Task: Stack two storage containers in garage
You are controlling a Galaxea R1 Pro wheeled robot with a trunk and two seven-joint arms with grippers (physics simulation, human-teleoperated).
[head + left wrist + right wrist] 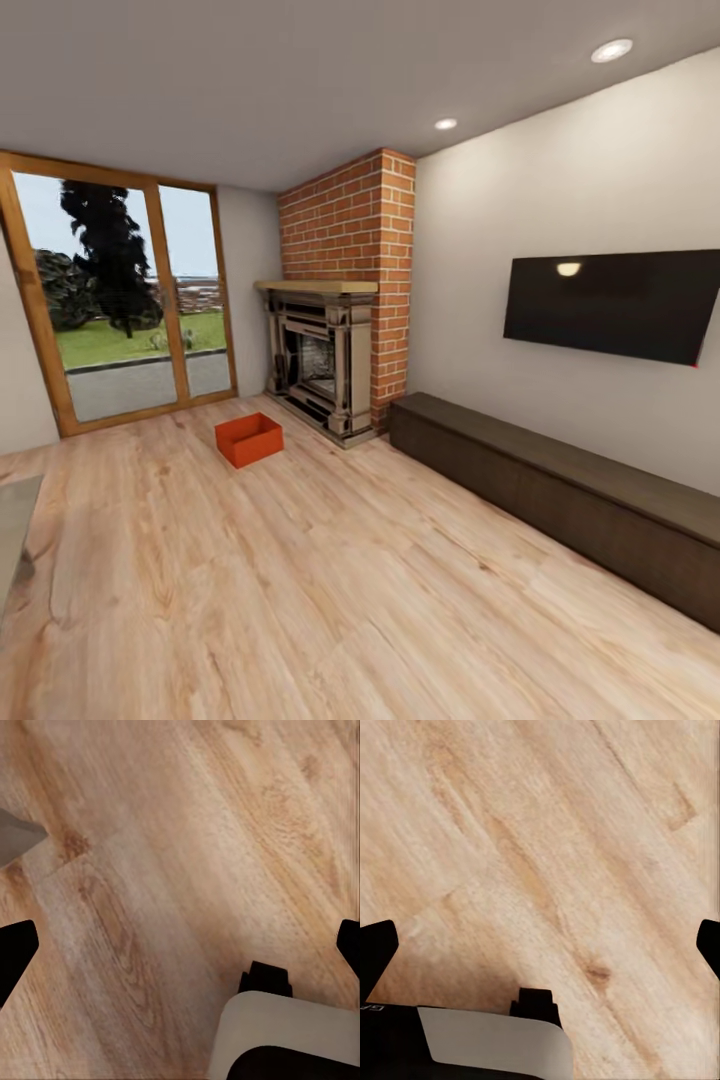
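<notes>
Both hands are being seen from their wrist cameras, pointed down at the floor (172,870). The left hand (180,945) is being held spread wide, its two dark fingertips (15,952) showing at opposite edges of the picture with bare planks between them; nothing is being held or touched. The right hand (540,945) is being held spread the same way, its fingertips (375,949) far apart over the planks, empty. Part of the robot's pale base (292,1035) is being shown under each hand.

In the head view, one orange-red container (248,439) is being shown sitting upright on the wood floor, far ahead, just in front of the fireplace (318,365) and near the glass doors (125,300). A brick chimney (350,260) is rising behind the fireplace. Along the right wall, a long dark cabinet (560,490) is lying under a black TV (612,305). Wide open floor is lying between the robot and the container.
</notes>
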